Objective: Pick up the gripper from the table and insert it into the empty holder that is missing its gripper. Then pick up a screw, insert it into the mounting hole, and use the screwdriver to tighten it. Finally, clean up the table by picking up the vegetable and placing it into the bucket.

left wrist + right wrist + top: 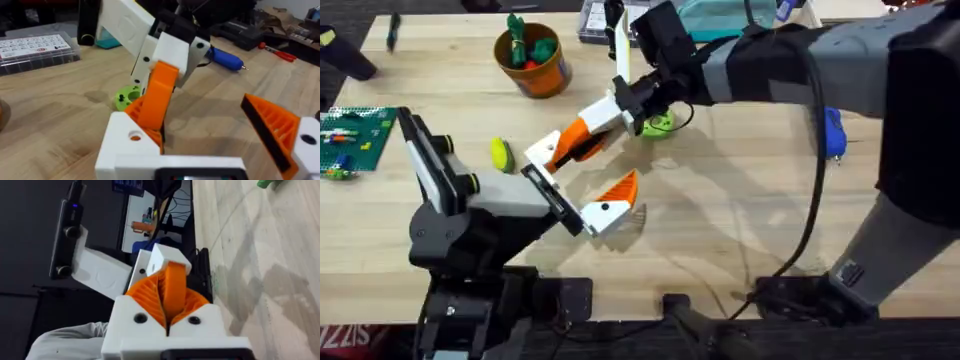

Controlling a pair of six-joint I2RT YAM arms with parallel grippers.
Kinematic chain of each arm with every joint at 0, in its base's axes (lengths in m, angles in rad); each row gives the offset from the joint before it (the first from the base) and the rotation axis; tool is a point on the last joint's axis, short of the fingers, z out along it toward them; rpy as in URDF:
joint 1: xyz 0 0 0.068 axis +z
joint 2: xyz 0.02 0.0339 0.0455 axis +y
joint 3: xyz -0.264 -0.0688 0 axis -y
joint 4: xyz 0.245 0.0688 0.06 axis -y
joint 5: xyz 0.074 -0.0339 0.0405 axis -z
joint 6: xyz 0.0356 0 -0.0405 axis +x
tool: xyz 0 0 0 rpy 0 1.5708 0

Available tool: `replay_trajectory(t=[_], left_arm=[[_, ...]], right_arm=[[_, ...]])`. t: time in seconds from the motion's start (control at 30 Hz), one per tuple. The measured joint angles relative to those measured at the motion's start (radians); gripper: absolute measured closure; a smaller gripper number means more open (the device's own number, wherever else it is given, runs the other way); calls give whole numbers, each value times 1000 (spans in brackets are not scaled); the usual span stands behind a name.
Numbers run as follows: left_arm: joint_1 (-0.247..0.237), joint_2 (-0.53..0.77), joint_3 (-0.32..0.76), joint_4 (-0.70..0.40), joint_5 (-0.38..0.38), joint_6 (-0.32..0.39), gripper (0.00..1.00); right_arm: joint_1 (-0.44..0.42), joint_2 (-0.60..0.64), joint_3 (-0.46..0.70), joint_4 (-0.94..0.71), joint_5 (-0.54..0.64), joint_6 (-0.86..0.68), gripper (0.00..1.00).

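Reaching across the middle of the counter (pixel 740 230), the right pincer (pixel 582 137) is clamped on the gripper (pixel 157 95), a small orange ribbed wedge, and holds it against the holder (pixel 131 142), the white block on one side of the left pincer (pixel 582 185). The left pincer stands wide apart; its other white block already carries an orange ribbed wedge (pixel 617 188). In the right wrist view the orange pads (pixel 145 296) press together on the wedge.

The pale wooden counter has free room in front and on the right side of the two pincers. The vegetable (pixel 501 154), yellow-green and oblong, lies just beside the left arm, well apart from the bucket (pixel 532 60), which is round and orange and stands near the far edge with green and red pieces inside. The screwdriver (pixel 226 58), a blue cylinder with a dark tip, lies on the right part of the counter. A round green disc (pixel 127 96) with holes lies close behind the pincers.
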Motion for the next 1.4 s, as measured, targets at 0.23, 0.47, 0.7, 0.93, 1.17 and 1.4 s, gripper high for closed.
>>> replay_trajectory(t=[0.23, 0.47, 0.7, 0.93, 1.17, 1.4], left_arm=[[6, 2, 0, 0, -15, -6, 15], [6, 5, 0, 0, -14, -6, 15], [5, 5, 0, 1, -13, 2, 15], [3, 5, 0, 1, 7, 9, 15], [0, 5, 0, 1, 24, 15, 15], [-23, 3, 0, -3, 94, 28, 15]], right_arm=[[10, -5, 8, 4, 39, 11, 994], [10, -5, 8, 3, 35, 11, 994], [6, -5, 7, -10, 27, 11, 867], [4, -2, 7, -43, 22, 9, 775], [2, 5, 7, -73, -2, -1, 681], [-13, 8, 5, -200, 7, -57, 22]])
